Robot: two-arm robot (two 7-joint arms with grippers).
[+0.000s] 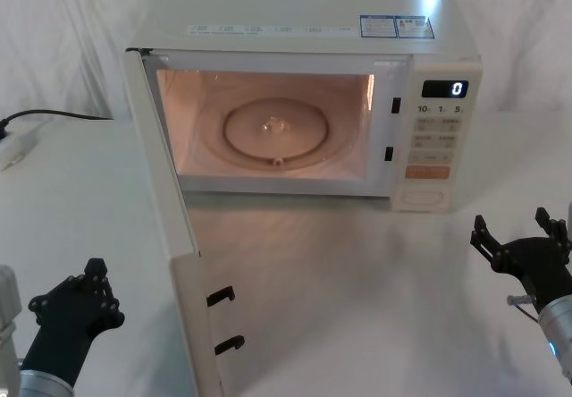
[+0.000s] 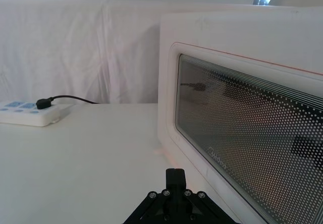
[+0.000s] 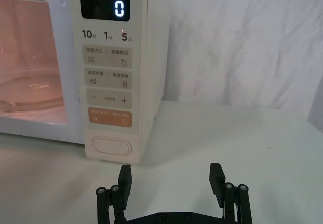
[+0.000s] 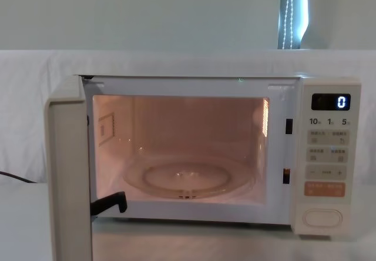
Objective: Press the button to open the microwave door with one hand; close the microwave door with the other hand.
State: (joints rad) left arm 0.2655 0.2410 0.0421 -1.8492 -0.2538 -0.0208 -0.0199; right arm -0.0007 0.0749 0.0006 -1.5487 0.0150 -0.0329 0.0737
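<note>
While the microwave door (image 1: 174, 236) stands open, the button (image 3: 112, 146) sits untouched.

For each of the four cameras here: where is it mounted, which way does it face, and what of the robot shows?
Head: high, looking down at the open cream microwave door; both black grippers, left and right, low.
Chest: lower, facing the lit cavity; no arm.
Left wrist: faces the door's dark dotted glass window; left gripper below.
Right wrist: faces the wide cream button; right gripper open.
Shared: head and chest both see the glass turntable.
</note>
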